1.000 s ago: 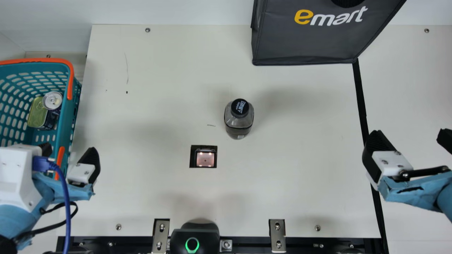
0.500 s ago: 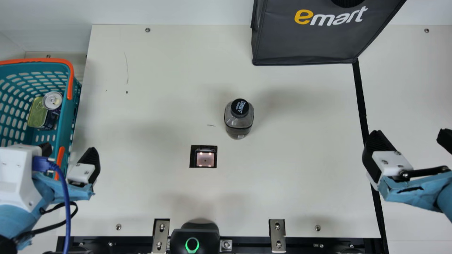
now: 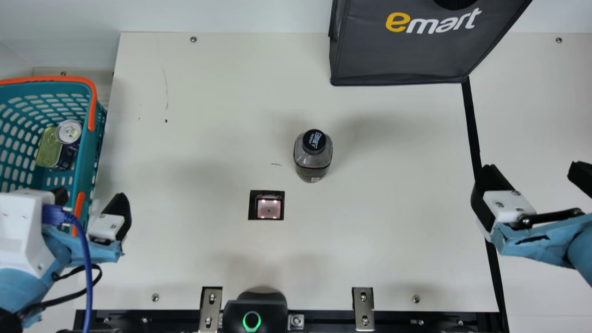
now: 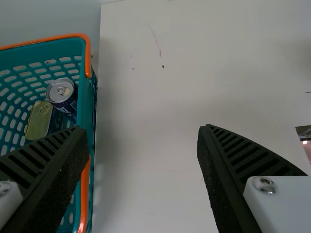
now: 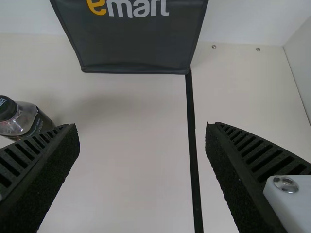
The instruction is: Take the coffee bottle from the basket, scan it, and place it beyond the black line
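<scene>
The coffee bottle (image 3: 313,159) stands upright on the table, up and to the right of the scanner window (image 3: 268,209), left of the black line (image 3: 472,129). My left gripper (image 3: 91,194) is open with nothing between its fingers, over the basket's near right edge; in its wrist view the open left gripper (image 4: 141,128) has the basket (image 4: 86,111) under one finger. My right gripper (image 3: 534,173) stands open across the black line, right of the bottle; in the right wrist view the open right gripper (image 5: 142,125) has the bottle (image 5: 24,119) beyond one finger.
In the basket (image 3: 88,152) lie a can (image 3: 69,132) and a green-lidded tin (image 3: 48,150). A dark bag (image 3: 402,51) stands at the back, by the black line's far end. A black device with a green ring (image 3: 252,319) sits at the front edge.
My right gripper has shifted slightly toward the back and left. The left arm and the bottle have stayed in place.
</scene>
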Available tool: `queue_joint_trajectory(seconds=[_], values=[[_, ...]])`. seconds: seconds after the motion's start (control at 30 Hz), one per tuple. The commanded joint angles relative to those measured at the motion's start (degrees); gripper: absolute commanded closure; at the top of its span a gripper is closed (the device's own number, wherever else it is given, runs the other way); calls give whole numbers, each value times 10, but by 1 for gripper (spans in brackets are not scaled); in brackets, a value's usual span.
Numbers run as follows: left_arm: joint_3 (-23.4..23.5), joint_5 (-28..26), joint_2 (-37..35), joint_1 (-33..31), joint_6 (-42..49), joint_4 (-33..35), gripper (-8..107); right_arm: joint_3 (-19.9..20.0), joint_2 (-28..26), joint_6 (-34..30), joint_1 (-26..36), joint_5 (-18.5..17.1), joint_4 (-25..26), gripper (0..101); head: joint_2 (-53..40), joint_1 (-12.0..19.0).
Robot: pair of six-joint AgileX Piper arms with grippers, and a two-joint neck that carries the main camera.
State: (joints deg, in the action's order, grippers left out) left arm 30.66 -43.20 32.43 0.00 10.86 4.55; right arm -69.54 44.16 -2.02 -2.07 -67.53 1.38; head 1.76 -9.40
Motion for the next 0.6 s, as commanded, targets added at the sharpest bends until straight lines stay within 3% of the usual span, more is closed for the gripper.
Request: queue_joint_trajectory(seconds=[0.0, 0.57], values=[[0, 0, 0, 0, 0, 0, 9, 1, 3, 0, -3, 3, 2, 10, -2, 15], [0, 0, 0, 0, 0, 0, 9, 5, 47, 34, -73, 50, 27, 10, -2, 15]])
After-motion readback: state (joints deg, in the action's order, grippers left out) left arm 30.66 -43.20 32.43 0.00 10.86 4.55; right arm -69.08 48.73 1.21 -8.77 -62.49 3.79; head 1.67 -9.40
